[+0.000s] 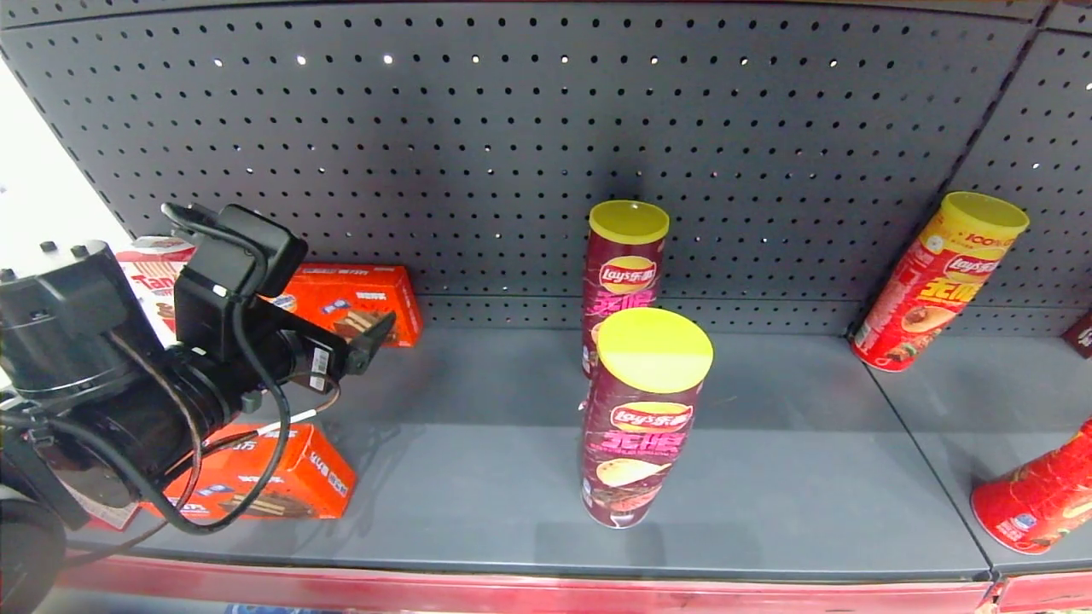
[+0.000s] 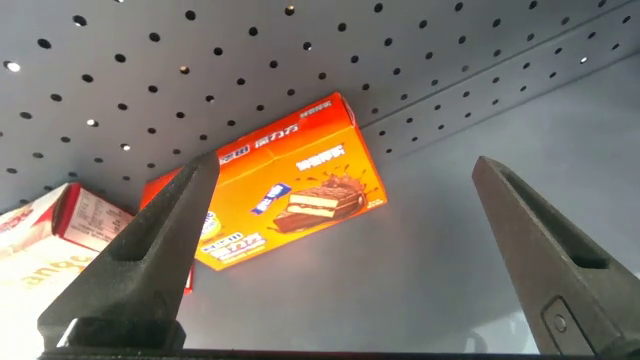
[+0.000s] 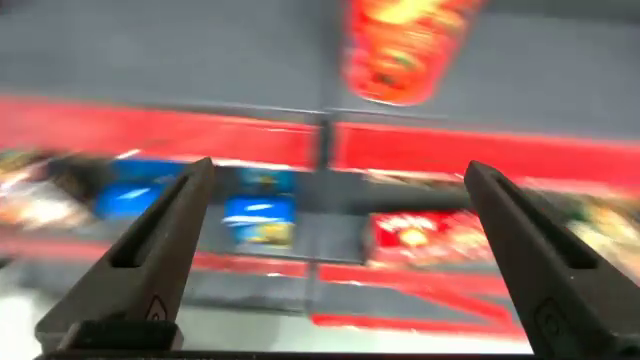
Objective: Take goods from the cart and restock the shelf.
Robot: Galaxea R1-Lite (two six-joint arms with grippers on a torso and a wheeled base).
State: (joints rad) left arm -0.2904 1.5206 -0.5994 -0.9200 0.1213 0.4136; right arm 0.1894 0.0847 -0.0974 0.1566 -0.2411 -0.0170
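Grey metal shelf (image 1: 478,460) with a dark perforated pegboard back (image 1: 512,128) and a red front edge strip (image 1: 512,593). Left gripper (image 2: 342,165) hangs over the shelf at 9 o'clock, jaws released and spread wide, nothing between them. Its wrist view looks at the rear orange cardboard wafer box (image 2: 290,185), which lies at 10 o'clock against the pegboard. A white-and-red carton (image 1: 149,264) is just beside it, further toward 9. The front orange cardboard wafer box (image 1: 290,477) lies flat at 8 o'clock near the shelf lip, partly under the left arm. At dial centre the front maroon chip can with yellow lid (image 1: 640,426) is upright, with the rear maroon chip can with yellow lid (image 1: 623,273) directly behind it at 12, close to the pegboard. The red chip can with yellow lid (image 1: 934,286) is at 2 o'clock by the pegboard, on the next shelf panel. A second red chip can (image 1: 1036,503) at 4 o'clock is cut by the frame edge, so its tilt is unclear. Right gripper (image 3: 337,168) has its jaws parted and empty. Its view is blurred, with blue packets (image 3: 260,215) on a lower level.
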